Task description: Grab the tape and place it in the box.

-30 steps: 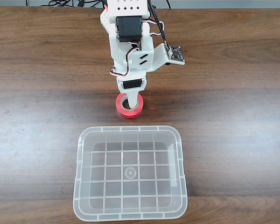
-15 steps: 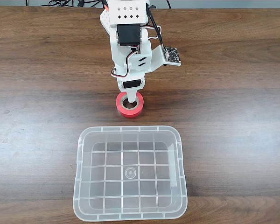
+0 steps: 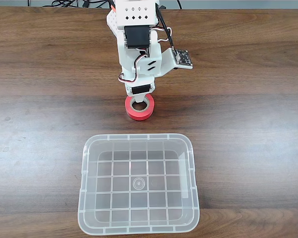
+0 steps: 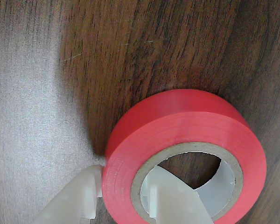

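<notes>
The red-orange tape [image 3: 139,113] lies flat on the dark wooden table, just beyond the far rim of the clear box [image 3: 85,163] in the fixed view. My gripper [image 3: 139,102] comes straight down onto it. The wrist view shows the tape [image 4: 186,123] close up, with one white finger [image 4: 175,205] inside the tan core and the other finger [image 4: 79,200] against the outer red wall. The gripper [image 4: 123,198] is shut on that wall of the roll. The box stands empty, its grid bottom showing.
The wooden table [image 3: 248,124] spreads bare to the left and right of the arm and the box. A small circuit board [image 3: 183,57] sticks out from the arm, on the right in the fixed view. Cables lie at the table's far edge [image 3: 69,3].
The arm has drawn back slightly, and the tape has shifted a little away from the box with the gripper. The finger inside the ring now sits tighter against the roll's wall.
</notes>
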Controlling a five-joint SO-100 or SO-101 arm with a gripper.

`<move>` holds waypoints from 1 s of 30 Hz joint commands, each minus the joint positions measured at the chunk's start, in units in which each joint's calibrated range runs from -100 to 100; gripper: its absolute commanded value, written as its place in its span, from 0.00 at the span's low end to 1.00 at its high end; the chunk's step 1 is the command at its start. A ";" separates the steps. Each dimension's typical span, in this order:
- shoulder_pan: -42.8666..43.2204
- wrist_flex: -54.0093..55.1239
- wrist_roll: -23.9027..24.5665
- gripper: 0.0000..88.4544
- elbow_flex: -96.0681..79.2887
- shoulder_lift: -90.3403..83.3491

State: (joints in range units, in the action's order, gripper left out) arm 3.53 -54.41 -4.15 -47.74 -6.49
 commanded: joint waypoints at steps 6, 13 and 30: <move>-0.75 -0.22 -0.12 0.07 1.27 -1.72; -4.19 -11.35 -0.17 0.07 10.99 -11.69; -3.97 -21.88 -0.17 0.07 23.26 -22.39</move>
State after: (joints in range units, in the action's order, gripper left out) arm -0.08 -76.02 -4.04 -30.14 -25.41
